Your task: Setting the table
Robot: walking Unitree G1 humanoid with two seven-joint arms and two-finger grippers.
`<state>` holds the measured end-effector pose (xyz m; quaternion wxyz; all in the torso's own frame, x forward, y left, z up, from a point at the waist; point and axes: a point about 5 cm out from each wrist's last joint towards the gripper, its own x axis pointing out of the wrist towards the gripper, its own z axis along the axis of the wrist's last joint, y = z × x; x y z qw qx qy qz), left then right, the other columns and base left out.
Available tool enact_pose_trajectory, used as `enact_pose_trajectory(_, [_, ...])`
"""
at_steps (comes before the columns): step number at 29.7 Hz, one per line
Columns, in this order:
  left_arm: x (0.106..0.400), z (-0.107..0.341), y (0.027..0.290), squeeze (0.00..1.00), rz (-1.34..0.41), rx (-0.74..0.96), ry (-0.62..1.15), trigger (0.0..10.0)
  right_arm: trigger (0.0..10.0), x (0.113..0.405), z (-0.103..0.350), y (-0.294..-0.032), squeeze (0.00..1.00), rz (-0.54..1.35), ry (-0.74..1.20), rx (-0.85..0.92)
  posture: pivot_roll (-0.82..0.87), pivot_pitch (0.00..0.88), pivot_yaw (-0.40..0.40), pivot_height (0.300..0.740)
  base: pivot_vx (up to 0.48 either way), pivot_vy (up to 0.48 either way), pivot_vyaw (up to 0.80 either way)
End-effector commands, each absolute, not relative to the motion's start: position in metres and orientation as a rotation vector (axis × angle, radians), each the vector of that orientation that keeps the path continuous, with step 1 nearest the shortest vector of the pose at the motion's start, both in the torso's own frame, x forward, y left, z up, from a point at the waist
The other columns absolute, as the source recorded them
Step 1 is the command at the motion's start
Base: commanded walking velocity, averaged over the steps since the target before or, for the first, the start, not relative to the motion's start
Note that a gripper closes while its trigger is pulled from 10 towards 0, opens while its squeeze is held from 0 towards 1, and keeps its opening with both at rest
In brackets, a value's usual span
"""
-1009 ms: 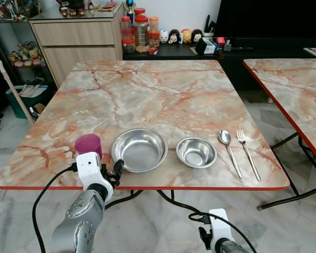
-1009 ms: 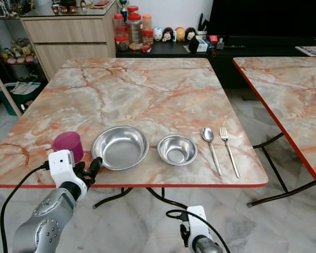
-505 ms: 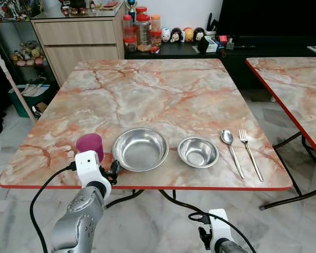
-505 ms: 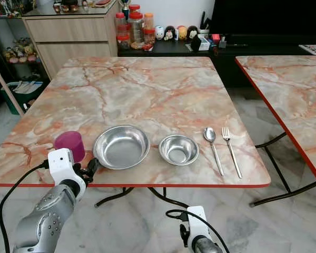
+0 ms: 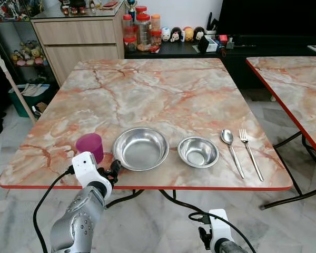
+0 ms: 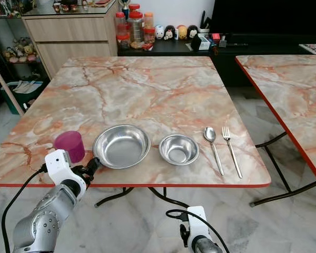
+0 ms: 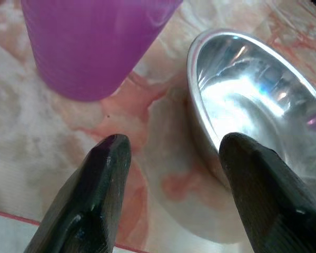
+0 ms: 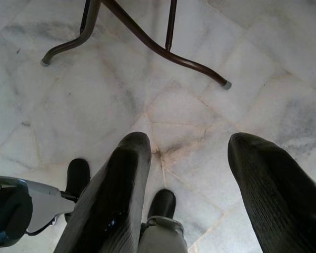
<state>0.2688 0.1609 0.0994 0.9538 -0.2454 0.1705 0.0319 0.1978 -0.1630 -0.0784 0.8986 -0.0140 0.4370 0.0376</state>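
Left wrist view, inspected first: my left gripper (image 7: 171,158) has its two black fingers apart and holds nothing. It sits low at the near edge of the marble table (image 5: 163,89), aimed at the bare strip between the purple cup (image 5: 89,145) and the large steel bowl (image 5: 140,148). One finger points toward the cup's base, the other lies close beside the bowl's rim; I see no contact with either.

Head views confirm the layout along the near edge, from my left to my right: cup, large bowl, small steel bowl (image 5: 198,152), spoon (image 5: 231,149), fork (image 5: 250,153). Spoon and fork lie parallel, long axes running away from me.

My right gripper (image 8: 187,174) hangs below table height over the tiled floor, fingers spread, holding nothing.

Assessment: cup and large bowl lie directly ahead of the left gripper, one to each side of its line. That arm is plainly nearer to both; the cutlery falls to the right arm.
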Motion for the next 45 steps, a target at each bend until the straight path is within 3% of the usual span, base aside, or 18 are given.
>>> enact_pose_trajectory(1, [0.274, 0.110, 0.158, 0.00, 0.057, -0.504, 0.319, 10.0, 10.0, 0.199, -0.078, -0.162, 0.00, 0.073, 0.904, -0.013, 0.07, 0.000, 0.017, 0.732, 0.000, 0.000, 0.00])
enact_pose_trajectory(11, [0.279, 0.114, 0.152, 0.00, 0.034, -0.515, 0.317, 10.0, 10.0, 0.197, -0.079, -0.162, 0.00, 0.067, 0.907, -0.010, 0.07, 0.000, 0.022, 0.732, 0.000, 0.000, 0.00])
enact_pose_trajectory(14, [0.281, 0.113, 0.145, 0.00, 0.018, -0.437, 0.343, 10.0, 10.0, 0.198, -0.079, -0.161, 0.00, 0.067, 0.905, -0.009, 0.07, 0.000, 0.025, 0.732, 0.000, 0.000, 0.00])
enact_pose_trajectory(22, [0.284, 0.116, 0.134, 0.00, -0.007, -0.417, 0.340, 10.0, 10.0, 0.198, -0.079, -0.159, 0.00, 0.069, 0.904, -0.009, 0.06, 0.000, 0.027, 0.732, 0.000, 0.000, 0.00])
enact_pose_trajectory(45, [0.288, 0.118, 0.141, 0.00, 0.031, -0.394, 0.324, 10.0, 10.0, 0.196, -0.079, -0.162, 0.00, 0.068, 0.911, -0.016, 0.06, 0.000, 0.026, 0.732, 0.000, 0.000, 0.00])
